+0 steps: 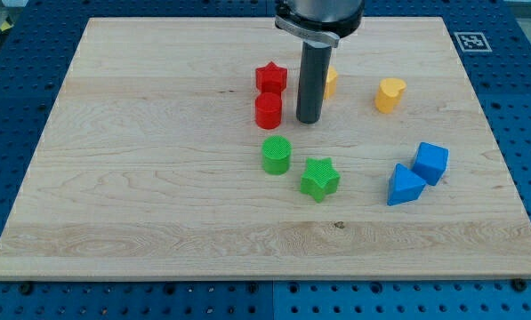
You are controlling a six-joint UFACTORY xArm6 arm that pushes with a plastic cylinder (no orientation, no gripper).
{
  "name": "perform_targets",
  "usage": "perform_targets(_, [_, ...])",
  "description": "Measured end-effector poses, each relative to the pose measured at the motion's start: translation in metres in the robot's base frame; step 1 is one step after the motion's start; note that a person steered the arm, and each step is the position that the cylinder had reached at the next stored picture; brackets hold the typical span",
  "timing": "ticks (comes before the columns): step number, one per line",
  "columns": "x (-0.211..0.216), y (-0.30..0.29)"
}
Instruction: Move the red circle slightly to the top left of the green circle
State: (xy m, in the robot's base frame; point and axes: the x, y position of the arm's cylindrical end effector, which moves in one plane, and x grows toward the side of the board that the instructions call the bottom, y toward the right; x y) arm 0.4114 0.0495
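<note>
The rig carries no fingers, so nothing is clenched or grasped; the arm ends in a dark rod whose tip (309,121) rests on the wooden desk (140,178).

The red circle (268,110) stands just to the view's left of the tip, a narrow gap showing between them. The red star (270,78) sits directly above the red circle, touching or nearly so. The green circle (277,155) lies below the red circle, slightly to the view's right, close but apart. The green star (319,179) is just to the lower right of the green circle.

A yellow block (331,81) is partly hidden behind the rod; its shape cannot be determined. A yellow heart (390,94) stands further right. A blue cube (431,163) and a blue triangle (406,186) sit side by side near the desk's right edge.
</note>
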Motion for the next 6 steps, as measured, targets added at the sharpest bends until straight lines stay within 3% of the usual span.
perform_targets(3, [0.000, -0.038])
perform_targets(6, [0.002, -0.040])
